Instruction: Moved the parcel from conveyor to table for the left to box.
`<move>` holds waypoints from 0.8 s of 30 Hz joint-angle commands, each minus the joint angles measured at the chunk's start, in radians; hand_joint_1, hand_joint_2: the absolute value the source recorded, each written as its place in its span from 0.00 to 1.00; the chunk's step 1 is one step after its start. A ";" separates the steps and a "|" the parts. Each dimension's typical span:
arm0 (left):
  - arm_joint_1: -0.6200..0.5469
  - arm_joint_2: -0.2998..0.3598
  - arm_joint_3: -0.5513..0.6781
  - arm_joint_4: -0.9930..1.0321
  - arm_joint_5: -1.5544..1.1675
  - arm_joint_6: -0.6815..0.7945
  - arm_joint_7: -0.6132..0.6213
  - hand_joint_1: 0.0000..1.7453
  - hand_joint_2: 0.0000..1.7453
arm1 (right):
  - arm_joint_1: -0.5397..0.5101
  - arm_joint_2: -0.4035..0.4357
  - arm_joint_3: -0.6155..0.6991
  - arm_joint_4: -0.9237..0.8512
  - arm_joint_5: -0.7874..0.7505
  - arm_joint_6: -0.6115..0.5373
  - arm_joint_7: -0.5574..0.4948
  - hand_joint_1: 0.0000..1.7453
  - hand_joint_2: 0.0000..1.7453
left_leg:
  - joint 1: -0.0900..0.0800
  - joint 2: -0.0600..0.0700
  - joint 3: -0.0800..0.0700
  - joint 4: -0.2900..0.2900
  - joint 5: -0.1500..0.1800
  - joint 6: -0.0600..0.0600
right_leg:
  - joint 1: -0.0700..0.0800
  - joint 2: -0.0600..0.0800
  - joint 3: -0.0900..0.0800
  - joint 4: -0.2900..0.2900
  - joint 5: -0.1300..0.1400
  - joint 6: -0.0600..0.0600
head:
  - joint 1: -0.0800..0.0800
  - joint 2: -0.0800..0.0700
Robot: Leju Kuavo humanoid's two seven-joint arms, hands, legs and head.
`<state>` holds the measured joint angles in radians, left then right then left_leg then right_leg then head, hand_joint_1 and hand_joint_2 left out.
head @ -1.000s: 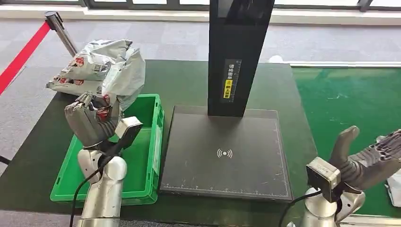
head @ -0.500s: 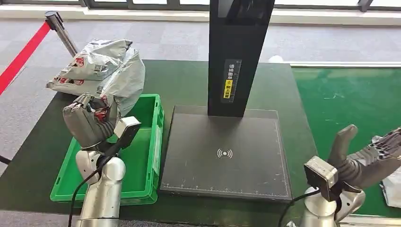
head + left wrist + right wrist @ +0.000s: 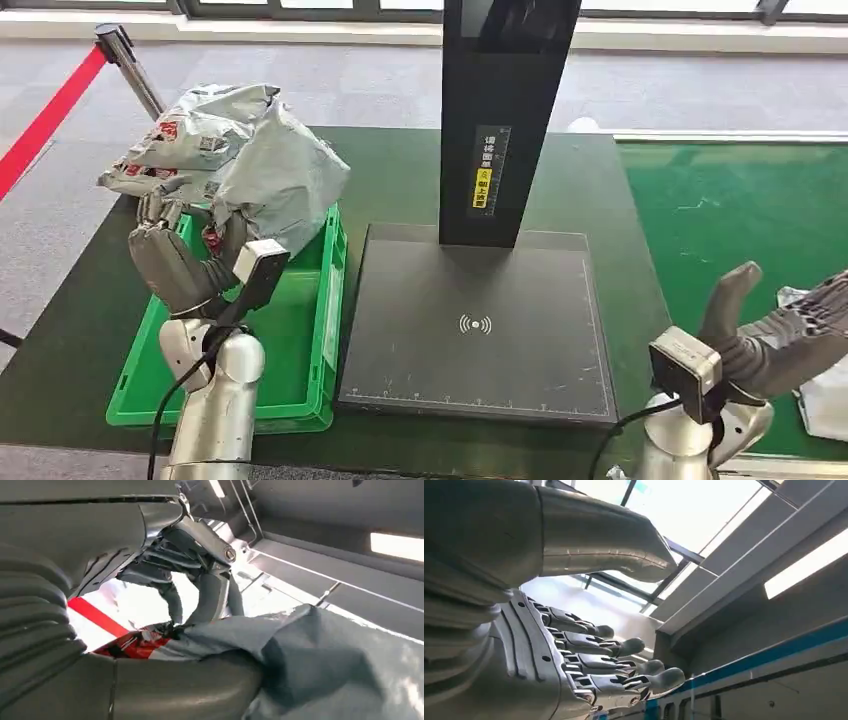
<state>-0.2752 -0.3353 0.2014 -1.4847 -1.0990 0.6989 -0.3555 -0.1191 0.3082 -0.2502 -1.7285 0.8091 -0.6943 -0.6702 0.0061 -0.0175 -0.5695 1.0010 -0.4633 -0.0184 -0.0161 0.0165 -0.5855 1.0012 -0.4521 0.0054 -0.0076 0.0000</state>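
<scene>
From the head view we see our left hand (image 3: 175, 262) gripping a crumpled grey plastic parcel (image 3: 275, 180) above the far end of the green crate (image 3: 300, 340); the left wrist view adds its fingers (image 3: 200, 590) pinching the creased film beside a red-and-white label. Our right hand (image 3: 775, 335) hangs over the green conveyor (image 3: 720, 215), fingers straight and apart, holding nothing, near another pale bag (image 3: 825, 395).

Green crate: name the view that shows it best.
The head view: the green crate sits whole on the table beside the scanner base, under the left hand and its grey parcel. The wrist views show hands, parcel and ceiling, no crate.
</scene>
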 commanded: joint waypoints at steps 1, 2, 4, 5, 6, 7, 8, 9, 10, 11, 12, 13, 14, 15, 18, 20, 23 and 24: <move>0.022 -0.014 0.031 -0.017 -0.038 -0.001 0.058 0.00 0.00 | 0.004 -0.027 0.006 0.019 0.002 -0.004 0.022 0.00 1.00 | 0.000 0.002 0.001 -0.001 0.000 0.000 | 0.000 0.000 0.001 -0.001 0.000 0.000 | 0.000 0.000; 0.021 -0.014 0.034 -0.020 -0.033 -0.001 0.059 0.00 0.00 | 0.003 -0.030 0.007 0.024 0.001 -0.004 0.022 0.00 1.00 | 0.000 0.002 0.002 -0.001 0.000 0.001 | 0.001 0.000 0.002 -0.002 0.000 -0.001 | 0.000 0.000; 0.023 -0.014 0.039 -0.025 -0.041 -0.001 0.069 0.00 0.00 | 0.002 -0.036 0.010 0.032 -0.002 -0.004 0.023 0.00 1.00 | 0.000 0.002 0.001 -0.001 0.000 0.001 | 0.001 0.000 0.002 -0.002 0.000 0.000 | 0.000 0.000; 0.025 -0.014 0.042 -0.028 -0.036 -0.001 0.071 0.00 0.00 | 0.002 -0.037 0.009 0.036 -0.002 -0.004 0.023 0.00 1.00 | 0.001 0.002 0.002 -0.001 0.000 0.001 | 0.001 0.000 0.002 -0.002 0.001 0.000 | 0.000 0.000; 0.028 -0.014 0.053 -0.038 -0.032 -0.001 0.071 0.00 0.00 | -0.001 -0.046 0.018 0.053 -0.004 -0.004 0.034 0.00 1.00 | 0.000 0.002 0.002 -0.001 0.000 0.000 | 0.001 0.001 0.002 -0.001 0.000 0.000 | 0.000 0.000; 0.030 -0.014 0.057 -0.040 -0.024 -0.001 0.069 0.00 0.00 | -0.002 -0.052 0.022 0.062 -0.001 -0.004 0.042 0.00 1.00 | 0.001 0.003 0.002 -0.002 0.000 0.001 | 0.001 0.000 0.003 -0.003 0.001 0.000 | 0.000 0.000; 0.032 -0.014 0.069 -0.048 -0.016 -0.001 0.062 0.00 0.00 | -0.008 -0.053 0.022 0.069 -0.003 -0.004 0.042 0.00 1.00 | 0.000 0.003 0.001 -0.001 0.000 0.000 | 0.000 0.001 0.001 -0.002 0.001 0.000 | 0.000 0.000; 0.033 -0.014 0.080 -0.056 -0.008 -0.001 0.060 0.00 0.00 | -0.010 -0.054 0.023 0.074 -0.002 -0.004 0.043 0.00 1.00 | 0.001 0.004 0.002 -0.002 0.000 0.001 | 0.001 0.001 0.003 -0.003 0.001 0.000 | 0.000 0.000; 0.034 -0.014 0.087 -0.067 -0.006 -0.001 0.058 0.00 0.00 | -0.010 -0.053 0.025 0.075 -0.002 -0.004 0.044 0.00 1.00 | 0.000 0.003 0.002 -0.001 0.000 0.001 | 0.001 0.001 0.002 -0.002 0.001 0.000 | 0.000 0.000; 0.035 -0.014 0.102 -0.085 0.011 -0.001 0.049 0.00 0.00 | -0.007 -0.053 0.029 0.073 0.001 -0.004 0.050 0.00 1.00 | 0.000 0.004 0.002 -0.002 0.000 0.001 | 0.001 0.002 0.003 -0.003 0.001 0.000 | 0.000 0.000; 0.036 -0.014 0.119 -0.096 0.037 -0.001 0.036 0.00 0.00 | -0.002 -0.054 0.033 0.070 0.003 -0.004 0.054 0.00 1.00 | 0.001 0.005 0.003 -0.002 0.000 0.001 | 0.001 0.002 0.002 -0.003 0.001 -0.001 | 0.000 0.000; 0.037 -0.014 0.123 -0.099 0.042 -0.001 0.031 0.00 0.00 | 0.002 -0.053 0.034 0.068 0.003 -0.004 0.055 0.00 1.00 | 0.001 0.005 0.002 -0.001 -0.001 0.001 | 0.001 0.002 0.002 -0.002 0.001 0.000 | 0.000 0.000; 0.036 -0.014 0.144 -0.111 0.068 -0.001 0.015 0.00 0.00 | 0.011 -0.051 0.037 0.062 0.004 -0.004 0.055 0.00 1.00 | 0.000 0.004 0.002 -0.001 -0.001 0.000 | 0.001 0.002 0.002 -0.001 0.001 0.000 | 0.000 0.000; 0.035 -0.014 0.153 -0.118 0.075 -0.001 0.008 0.00 0.00 | 0.013 -0.051 0.038 0.060 0.003 -0.004 0.055 0.00 1.00 | 0.001 0.004 0.002 -0.001 -0.001 0.000 | 0.001 0.002 0.002 -0.002 0.001 -0.001 | 0.000 0.000; 0.035 -0.014 0.175 -0.133 0.147 -0.001 -0.037 0.00 1.00 | 0.012 -0.057 0.042 0.061 0.003 -0.004 0.060 0.00 1.00 | 0.000 0.003 0.002 -0.001 0.000 0.000 | 0.000 0.002 0.001 -0.001 0.000 0.000 | 0.000 0.000; 0.035 -0.014 0.180 -0.135 0.204 -0.001 -0.070 0.00 1.00 | -0.003 -0.058 0.039 0.067 0.008 -0.004 0.067 0.00 1.00 | 0.000 0.003 0.001 -0.001 0.000 0.000 | 0.001 0.001 0.001 -0.001 0.001 0.000 | 0.000 0.000; 0.033 -0.014 0.177 -0.136 0.210 -0.001 -0.069 0.00 1.00 | -0.014 -0.055 0.035 0.070 0.016 -0.004 0.074 0.00 1.00 | 0.000 0.004 0.002 -0.001 0.000 0.001 | 0.001 0.001 0.002 -0.002 0.001 0.000 | 0.000 0.000; 0.033 -0.014 0.170 -0.131 0.204 -0.001 -0.058 0.00 1.00 | -0.017 -0.054 0.032 0.069 0.018 -0.004 0.076 0.00 1.00 | 0.000 0.003 0.001 -0.001 0.000 0.001 | 0.001 0.001 0.001 -0.001 0.001 0.000 | 0.000 0.000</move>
<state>-0.2430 -0.3307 0.3132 -1.6144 -0.9139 0.6992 -0.4143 -0.0982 0.2880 -0.2487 -1.7102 0.8179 -0.6943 -0.6077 0.0062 -0.0177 -0.5697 1.0008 -0.4633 -0.0184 -0.0156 0.0163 -0.5851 1.0012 -0.4522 0.0053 -0.0072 0.0000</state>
